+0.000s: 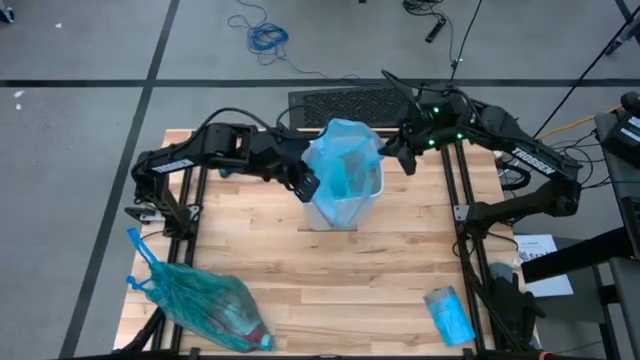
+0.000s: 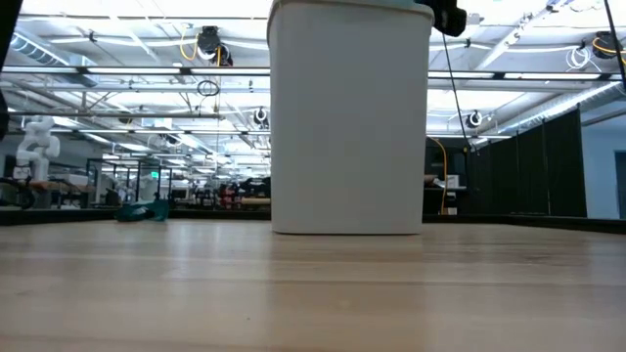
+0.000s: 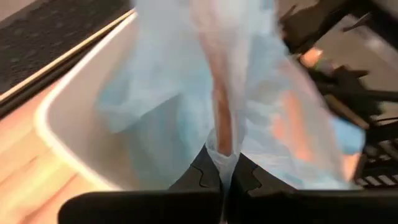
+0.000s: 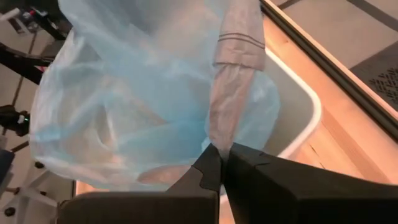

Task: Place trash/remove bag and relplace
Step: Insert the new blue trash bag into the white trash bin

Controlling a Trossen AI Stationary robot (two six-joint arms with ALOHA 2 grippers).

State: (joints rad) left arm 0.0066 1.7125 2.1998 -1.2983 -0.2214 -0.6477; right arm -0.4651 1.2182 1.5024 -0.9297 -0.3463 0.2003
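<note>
A white bin (image 1: 345, 208) stands mid-table, and a pale blue bag (image 1: 345, 160) billows over its mouth. My left gripper (image 1: 306, 186) is at the bin's left rim, shut on the bag. My right gripper (image 1: 393, 150) is at the bin's far right corner, also shut on the bag. In the low view the bin (image 2: 349, 117) fills the middle. A full, knotted teal bag (image 1: 205, 305) lies on its side at the near left corner; the trash inside it shows only as dim shapes. My left gripper pinches a gathered fold of the bag's film (image 3: 222, 152) between its two fingers, near the bin's left rim. The fingers slant down from the table's left. The film rises loose and puffed over the bin's mouth. My right gripper pinches a bunched strip of the bag's edge (image 4: 219, 140) between its two fingers, above the bin's far right corner. It slants down from the table's right. The rest of the bag billows beyond the fingers, slack, over the bin's rim (image 4: 311, 112).
A flat pack of blue bags (image 1: 448, 315) lies at the near right. A dark keyboard-like mat (image 1: 345, 105) sits beyond the table's far edge. Bare wood lies between the bin and the near edge.
</note>
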